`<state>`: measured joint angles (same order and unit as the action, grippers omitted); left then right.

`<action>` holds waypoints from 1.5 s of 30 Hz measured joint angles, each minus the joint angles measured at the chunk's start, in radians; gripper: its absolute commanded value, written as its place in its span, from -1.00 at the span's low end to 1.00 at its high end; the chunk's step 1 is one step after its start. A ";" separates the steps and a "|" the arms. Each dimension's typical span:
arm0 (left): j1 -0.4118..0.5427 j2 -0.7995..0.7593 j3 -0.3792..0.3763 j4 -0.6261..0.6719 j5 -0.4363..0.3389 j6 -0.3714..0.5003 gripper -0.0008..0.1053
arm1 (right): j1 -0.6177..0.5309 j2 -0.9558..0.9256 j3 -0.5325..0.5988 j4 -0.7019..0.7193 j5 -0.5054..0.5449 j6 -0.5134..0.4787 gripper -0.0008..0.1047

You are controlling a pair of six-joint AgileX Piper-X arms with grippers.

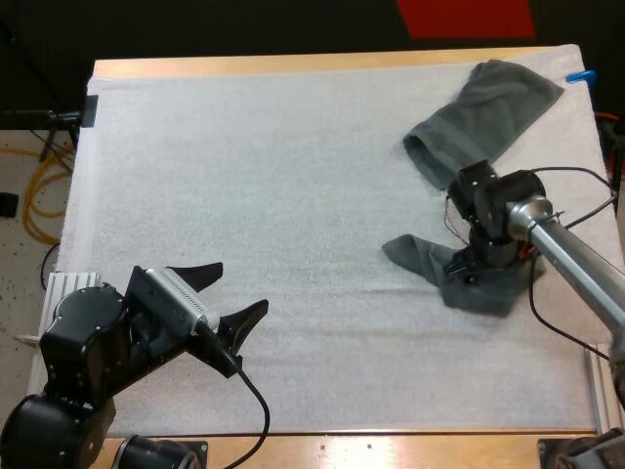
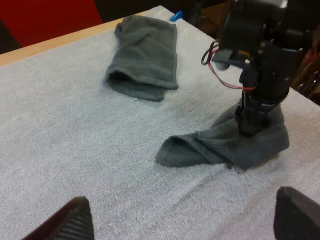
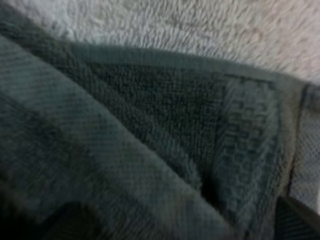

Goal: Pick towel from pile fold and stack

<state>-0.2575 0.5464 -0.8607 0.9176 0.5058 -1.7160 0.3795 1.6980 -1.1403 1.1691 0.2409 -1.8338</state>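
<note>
Since no cloth lies near the near-left corner of the white fleecy mat (image 1: pixel 293 176), my left gripper (image 1: pixel 240 286) hovers there with nothing to do. Its two black fingers (image 2: pixel 70 221) stand wide apart and hold nothing. I judge it is parked high and aimed across the mat so that it can come in once a towel edge is offered to it.

Farther on, close to the mat's right edge and about midway along it, lies a small dark grey-green towel (image 1: pixel 422 256), rumpled, with one flap curling out towards the mat's middle. My right gripper (image 1: pixel 471 268) points straight down onto its thicker part and is open at or just above the cloth, and the right wrist view looks at the towel's woven border from very close. That gripper is not clamped on the fabric; whether it is pressing into it, I cannot tell. The steep approach suggests a pinch from above, meant to lift the towel clear for folding.

Farthest off, at the far-right corner of the mat, a larger dark grey-green towel (image 1: pixel 483 117) lies loosely doubled over. Its open end faces the mat's middle, and it is well apart from both grippers. It seems to be waiting as the rest of the pile. No folded stack is started, so the task looks to be at its first pick. The wooden table (image 1: pixel 293 64) shows as a strip along the mat's far edge.
</note>
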 measured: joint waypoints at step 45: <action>0.000 0.000 0.000 0.000 0.000 0.000 0.35 | 0.143 -0.372 -0.038 -0.344 -0.004 0.173 -0.99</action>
<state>-0.2575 0.5464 -0.8607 0.9176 0.5058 -1.7160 0.5227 1.3256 -1.1785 0.8250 0.2369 -1.6608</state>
